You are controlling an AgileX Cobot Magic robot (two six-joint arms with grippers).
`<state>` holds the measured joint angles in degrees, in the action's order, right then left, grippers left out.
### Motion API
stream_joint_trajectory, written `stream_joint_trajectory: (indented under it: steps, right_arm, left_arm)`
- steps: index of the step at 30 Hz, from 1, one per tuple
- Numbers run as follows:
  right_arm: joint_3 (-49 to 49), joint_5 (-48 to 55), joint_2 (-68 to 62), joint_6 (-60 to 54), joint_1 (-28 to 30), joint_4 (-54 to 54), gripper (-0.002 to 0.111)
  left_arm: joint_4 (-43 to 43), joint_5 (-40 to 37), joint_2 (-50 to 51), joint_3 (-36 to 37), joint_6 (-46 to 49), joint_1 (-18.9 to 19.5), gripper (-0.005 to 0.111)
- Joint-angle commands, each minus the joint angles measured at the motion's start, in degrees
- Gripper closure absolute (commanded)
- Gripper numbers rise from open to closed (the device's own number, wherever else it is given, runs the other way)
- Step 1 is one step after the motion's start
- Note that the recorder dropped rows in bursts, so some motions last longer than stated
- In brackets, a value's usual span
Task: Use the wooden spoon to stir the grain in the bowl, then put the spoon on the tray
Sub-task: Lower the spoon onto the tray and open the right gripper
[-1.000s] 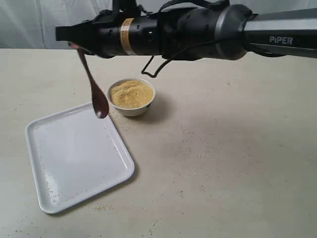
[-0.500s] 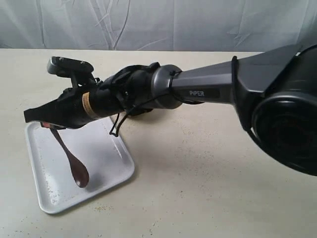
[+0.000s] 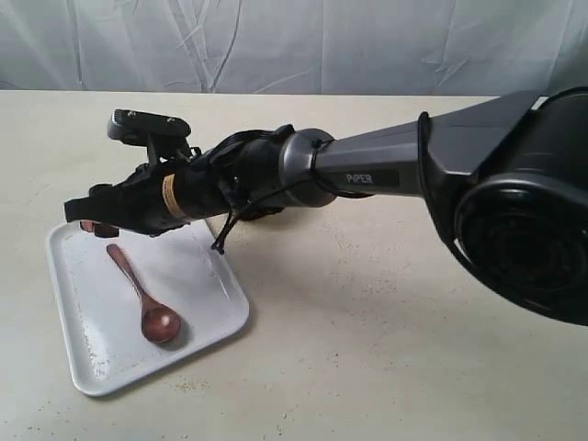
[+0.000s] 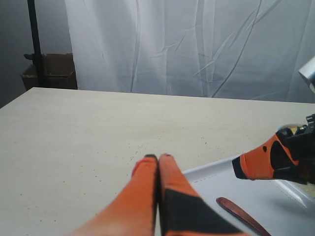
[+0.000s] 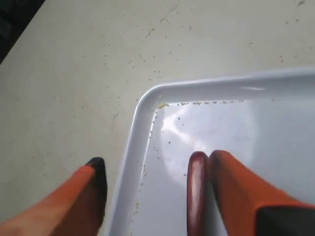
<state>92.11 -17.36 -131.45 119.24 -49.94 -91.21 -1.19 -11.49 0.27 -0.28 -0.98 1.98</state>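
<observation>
The dark wooden spoon (image 3: 140, 292) lies flat on the white tray (image 3: 101, 317), scoop toward the tray's near edge. My right gripper (image 3: 84, 219) reaches across and hovers over the tray's far left corner, open and holding nothing. In the right wrist view the spoon's handle end (image 5: 197, 196) rests beside one finger (image 5: 236, 191), and the right gripper (image 5: 157, 158) straddles the tray rim (image 5: 147, 105). My left gripper (image 4: 157, 157) is shut and empty, held well above the table. The right arm hides the bowl and grain in the exterior view.
The right arm's thick forearm (image 3: 367, 175) stretches across the middle of the table. Stray grains speckle the tray and the table near the tray's front edge (image 3: 188, 386). A white curtain (image 3: 294, 46) hangs behind the table.
Half a second ago the spoon hung from the shut right gripper above the tray. The gripper has since opened and the spoon has come to rest flat on the tray.
</observation>
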Motion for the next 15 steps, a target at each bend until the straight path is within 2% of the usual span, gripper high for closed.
stream_joint_trajectory:
  steps: [1,5,8,11,15]
  right_arm:
    - [0.2,-5.5,3.7,1.9,1.8,-2.6,0.053]
    - [0.2,-18.0,7.4,1.8,3.7,-8.7,0.078]
    - [0.2,-28.3,10.0,1.8,5.7,-8.7,0.105]
    - [0.2,-32.6,12.6,0.9,8.5,-8.7,0.108]
    - [0.2,-28.2,16.0,0.7,13.8,-8.7,0.108]
  left_arm:
    - [0.0,0.8,-0.3,0.3,-0.1,0.2,0.107]
    - [0.0,0.8,-0.3,0.3,-0.1,0.2,0.107]
    - [0.0,0.8,-0.3,0.3,-0.1,0.2,0.107]
    - [0.0,0.8,-0.3,0.3,-0.1,0.2,0.107]
    - [0.0,0.8,-0.3,0.3,-0.1,0.2,0.107]
